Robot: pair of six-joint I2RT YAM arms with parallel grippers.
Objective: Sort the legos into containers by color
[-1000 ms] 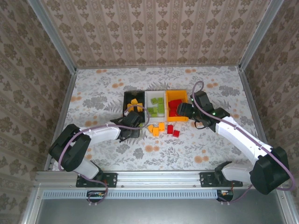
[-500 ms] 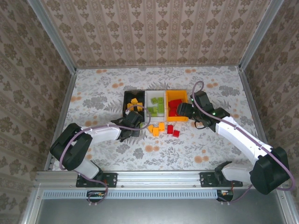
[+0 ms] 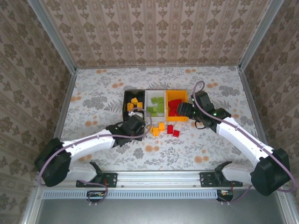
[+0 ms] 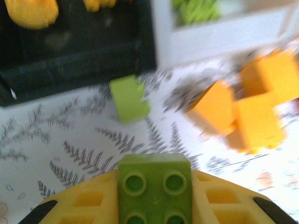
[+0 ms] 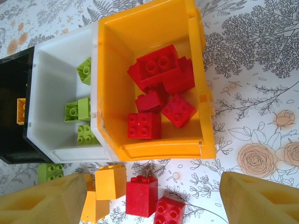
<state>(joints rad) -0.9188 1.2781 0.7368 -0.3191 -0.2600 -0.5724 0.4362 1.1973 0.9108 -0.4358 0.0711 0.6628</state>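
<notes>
- Wallpaper point(image 3: 154, 32) with a repeating beige damask pattern covers the three walls around the work area, and metal posts point(image 3: 52, 37) stand at the corners.
- The bench point(image 3: 224, 84) carries a white cloth printed with grey ferns and orange roses. A metal rail point(image 3: 154, 179) runs along its near edge, where both arms are bolted.
- Three bins stand touching in a row at mid-bench: the black bin point(image 3: 125, 106) on the left, the white bin point(image 3: 146, 99) in the middle and the orange bin point(image 3: 177, 95) on the right.
- The right claw point(image 3: 181, 110) hangs above the near side of the orange bin, its fingers spread wide and gripping nothing.
- The left claw point(image 3: 138, 125) sits low, just in front of the black bin, clenched on a green block point(image 4: 154, 179) whose studs face up.
- Red blocks point(image 5: 161, 70) lie piled in the orange bin, green blocks point(image 5: 78, 111) lie in the white bin and yellow blocks point(image 3: 134, 102) lie in the black bin.
- On the cloth just in front of the bins lie a few loose yellow blocks point(image 5: 110, 181), two loose red blocks point(image 5: 141, 189) and one loose green block point(image 5: 50, 171).
</notes>
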